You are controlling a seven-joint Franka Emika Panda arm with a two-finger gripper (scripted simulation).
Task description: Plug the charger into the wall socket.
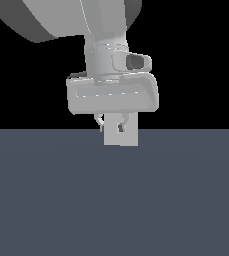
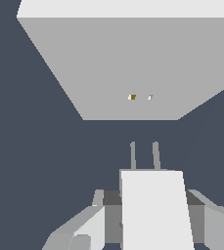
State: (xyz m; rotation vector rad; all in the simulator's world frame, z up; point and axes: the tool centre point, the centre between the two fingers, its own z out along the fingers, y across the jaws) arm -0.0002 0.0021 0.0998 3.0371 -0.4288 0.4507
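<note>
In the exterior view, the upper part of the picture is filled by the pale grey arm (image 1: pixel 103 30), seen against a black background, and below it the wide body of the hand (image 1: pixel 113 126) is carried just above the far edge of the dark blue-grey counter (image 1: pixel 114 200). Two short fingers (image 1: pixel 100 121) are seen pointing down from that body, and behind them, slightly toward the exterior view's right, a light grey plate is partly visible: the wall socket (image 1: pixel 128 137), standing upright on the counter. The charger cannot be made out separately in this view. In the wrist view, the wall socket (image 2: pixel 133 63) is shown as a large flat grey square, with two tiny dots at its centre, one yellowish (image 2: pixel 132 97) and one paler (image 2: pixel 150 97). The charger (image 2: pixel 155 210) is seen as a light oblong block gripped between the fingers (image 2: pixel 86 229) of the hand, which is closed on its sides. Two thin grey prongs (image 2: pixel 144 155) project from the charger's front end toward the socket. The prong tips are held apart from the plate, with bare counter visible between them, and are lined up roughly with the two dots.
</note>
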